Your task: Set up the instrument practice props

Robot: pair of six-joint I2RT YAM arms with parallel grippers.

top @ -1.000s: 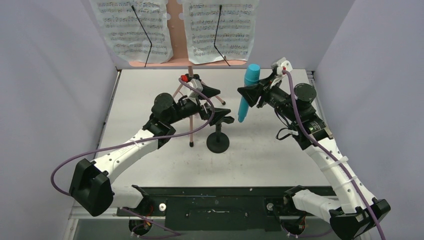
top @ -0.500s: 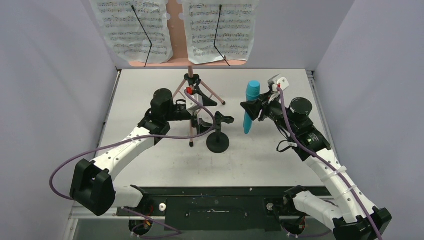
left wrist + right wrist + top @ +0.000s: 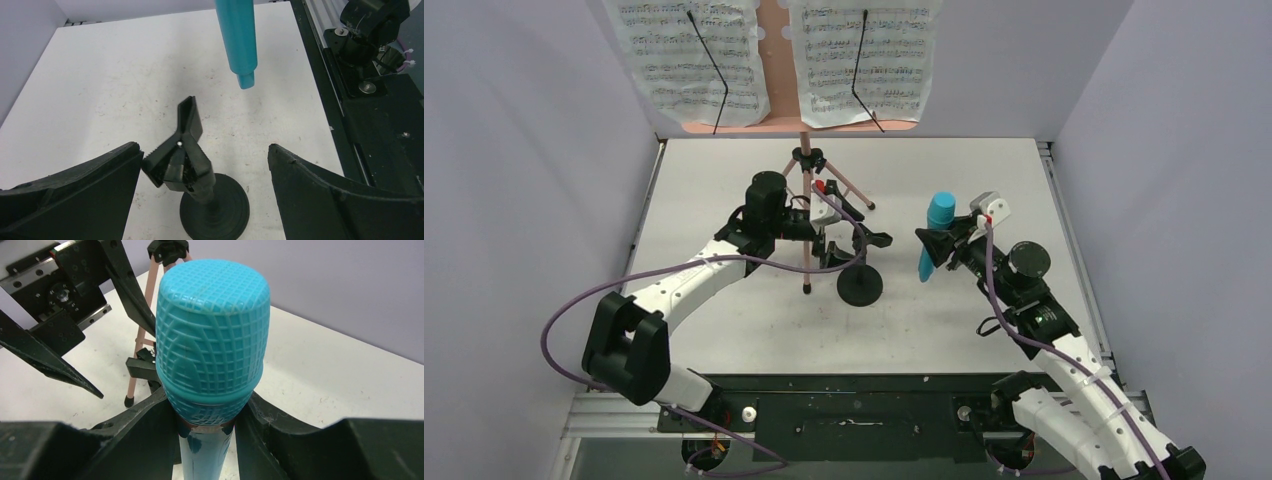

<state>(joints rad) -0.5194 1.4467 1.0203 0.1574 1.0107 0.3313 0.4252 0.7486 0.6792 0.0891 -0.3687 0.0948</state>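
A white counter (image 3: 964, 180) fills the middle, its surface marked with faint scuffs (image 3: 145, 102) and dark specks. Pale lilac walls stand on three sides of the counter: a left wall (image 3: 524, 150), a back wall (image 3: 1004, 60) and a right wall (image 3: 1184, 150). A ribbed metal rail (image 3: 1048, 155) runs along the counter's right edge. A black plate (image 3: 854, 415) lies across its near edge.
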